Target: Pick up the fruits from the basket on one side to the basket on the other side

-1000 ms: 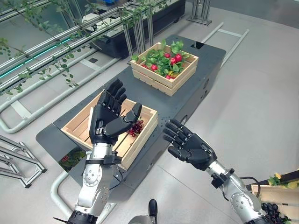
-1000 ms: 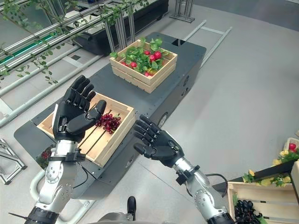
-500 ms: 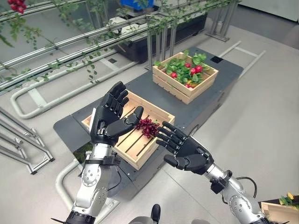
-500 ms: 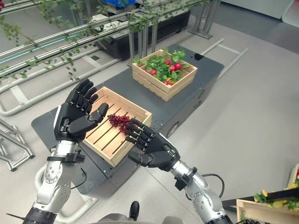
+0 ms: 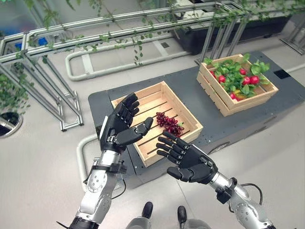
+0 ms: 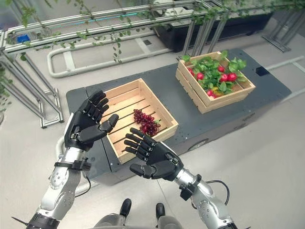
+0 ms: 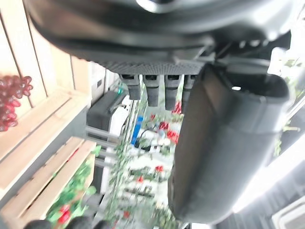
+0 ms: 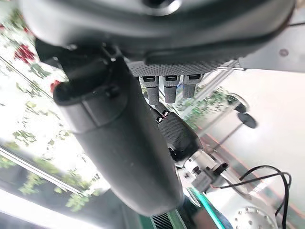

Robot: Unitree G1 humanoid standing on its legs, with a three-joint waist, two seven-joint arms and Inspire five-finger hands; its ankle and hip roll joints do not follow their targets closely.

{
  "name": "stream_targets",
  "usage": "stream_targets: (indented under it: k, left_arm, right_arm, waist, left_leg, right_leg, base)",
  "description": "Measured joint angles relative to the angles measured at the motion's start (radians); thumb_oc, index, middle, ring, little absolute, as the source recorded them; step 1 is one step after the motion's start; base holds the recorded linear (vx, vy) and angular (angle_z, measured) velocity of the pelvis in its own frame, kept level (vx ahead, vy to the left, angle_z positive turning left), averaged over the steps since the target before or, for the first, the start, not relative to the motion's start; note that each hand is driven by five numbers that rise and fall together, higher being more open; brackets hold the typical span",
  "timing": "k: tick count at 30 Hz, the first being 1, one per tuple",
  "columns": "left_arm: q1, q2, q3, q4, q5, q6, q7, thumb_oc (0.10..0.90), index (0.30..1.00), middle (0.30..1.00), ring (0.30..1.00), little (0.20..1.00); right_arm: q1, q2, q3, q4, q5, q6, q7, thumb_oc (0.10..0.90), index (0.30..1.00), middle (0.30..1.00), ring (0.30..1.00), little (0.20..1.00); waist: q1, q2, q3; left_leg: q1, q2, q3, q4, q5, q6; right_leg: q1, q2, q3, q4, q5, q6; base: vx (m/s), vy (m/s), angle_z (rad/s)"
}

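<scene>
Both robot hands, left (image 5: 119, 131) and right (image 5: 188, 160), are held open and empty before the near crate (image 5: 143, 102), where a grape bunch (image 5: 168, 124) lies.

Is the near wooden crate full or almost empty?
Almost empty. The near wooden crate holds one bunch of dark red grapes near its right wall, and bare slats show over the rest of its floor.
</scene>
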State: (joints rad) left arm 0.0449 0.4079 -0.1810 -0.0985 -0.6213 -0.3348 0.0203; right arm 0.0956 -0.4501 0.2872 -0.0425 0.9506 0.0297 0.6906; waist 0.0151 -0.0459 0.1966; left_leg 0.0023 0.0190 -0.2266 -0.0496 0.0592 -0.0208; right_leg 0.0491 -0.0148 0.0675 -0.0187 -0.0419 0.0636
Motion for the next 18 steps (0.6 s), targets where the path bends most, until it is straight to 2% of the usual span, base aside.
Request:
stream_targets:
  k: [4, 8, 10, 11, 12, 13, 14, 15, 18]
  left_arm:
    - [0.019, 0.001, 0.009, -0.031, -0.003, 0.001, 0.004, 0.8, 0.9, 0.9, 0.9, 0.9]
    - [0.038, 0.003, 0.018, -0.049, -0.003, 0.001, 0.015, 0.8, 0.9, 0.9, 0.9, 0.9]
    - [0.037, 0.005, 0.036, -0.049, 0.001, 0.001, 0.017, 0.8, 0.9, 0.9, 0.9, 0.9]
    - [0.038, 0.007, 0.041, -0.045, 0.003, 0.001, 0.022, 0.8, 0.9, 0.9, 0.9, 0.9]
    - [0.038, 0.008, 0.041, -0.044, 0.022, 0.001, 0.025, 0.8, 0.9, 0.9, 0.9, 0.9]
    - [0.038, 0.008, 0.041, -0.044, 0.039, 0.001, 0.026, 0.8, 0.9, 0.9, 0.9, 0.9]
    - [0.038, 0.011, 0.041, -0.044, 0.069, 0.001, 0.029, 0.8, 0.9, 0.9, 0.9, 0.9]
    - [0.038, 0.02, 0.041, -0.044, 0.101, -0.001, 0.033, 0.8, 0.9, 0.9, 0.9, 0.9]
    - [0.031, 0.052, 0.041, -0.041, 0.194, -0.01, 0.046, 0.8, 0.9, 0.9, 0.9, 0.9]
  right_arm:
    - [-0.025, -0.003, 0.0, -0.013, 0.001, 0.006, -0.002, 0.8, 0.9, 0.9, 0.9, 0.9]
    - [-0.019, -0.004, 0.002, -0.013, 0.001, 0.015, -0.002, 0.8, 0.9, 0.9, 0.9, 0.9]
    - [-0.02, -0.002, 0.001, -0.013, 0.001, 0.016, -0.002, 0.8, 0.9, 0.9, 0.9, 0.9]
    - [-0.01, -0.003, 0.001, -0.013, 0.001, 0.017, -0.001, 0.8, 0.9, 0.9, 0.9, 0.9]
    - [0.001, -0.005, 0.001, -0.013, 0.001, 0.017, -0.001, 0.8, 0.9, 0.9, 0.9, 0.9]
    - [0.008, -0.004, 0.001, -0.011, 0.0, 0.017, -0.001, 0.8, 0.9, 0.9, 0.9, 0.9]
    - [0.02, 0.001, 0.002, -0.011, 0.0, 0.018, -0.001, 0.8, 0.9, 0.9, 0.9, 0.9]
    - [0.029, 0.009, 0.002, -0.008, -0.001, 0.019, 0.0, 0.8, 0.9, 0.9, 0.9, 0.9]
    - [0.029, 0.005, -0.006, 0.034, -0.01, 0.02, 0.0, 0.8, 0.9, 0.9, 0.9, 0.9]
  waist:
    - [0.012, -0.001, 0.0]
    - [0.034, -0.004, 0.0]
    - [0.037, -0.023, 0.01]
    - [0.041, -0.036, 0.016]
    - [0.043, -0.039, 0.018]
    - [0.041, -0.039, 0.018]
    - [0.041, -0.04, 0.018]
    - [0.034, -0.042, 0.015]
    - [0.004, -0.025, 0.017]
  left_leg:
    - [-0.006, 0.014, 0.023, 0.027, 0.004, -0.019]
    - [-0.042, 0.008, 0.054, 0.094, 0.006, -0.023]
    - [-0.114, -0.02, 0.075, 0.189, 0.031, -0.057]
    - [-0.135, -0.036, 0.075, 0.217, 0.066, -0.068]
    - [-0.144, -0.043, 0.077, 0.234, 0.078, -0.069]
    - [-0.144, -0.042, 0.086, 0.241, 0.07, -0.057]
    - [-0.142, -0.037, 0.103, 0.252, 0.044, -0.029]
    - [-0.126, -0.025, 0.115, 0.221, 0.031, -0.01]
    - [-0.091, 0.033, 0.126, 0.085, 0.034, -0.016]
  right_leg:
    - [0.048, 0.024, -0.047, -0.031, -0.018, -0.027]
    - [0.037, 0.035, -0.085, 0.006, -0.05, -0.059]
    - [0.007, 0.021, -0.091, 0.041, -0.064, -0.074]
    - [0.012, 0.006, -0.108, 0.043, -0.063, -0.076]
    - [0.017, -0.001, -0.117, 0.045, -0.059, -0.079]
    - [0.019, -0.005, -0.128, 0.044, -0.057, -0.082]
    - [0.036, -0.008, -0.134, 0.043, -0.055, -0.085]
    - [0.039, -0.01, -0.137, 0.039, -0.056, -0.085]
    - [0.032, -0.011, -0.134, 0.035, -0.049, -0.074]
  base:
    - [0.19, -0.325, 0.6]
    - [0.08, -0.192, 0.4]
    - [0.05, -0.084, 0.29]
    - [0.09, -0.025, 0.32]
    - [0.1, 0.011, 0.27]
    - [0.11, 0.102, 0.19]
    - [0.11, 0.154, 0.11]
    - [0.1, 0.165, 0.13]
    - [0.06, 0.195, 0.06]
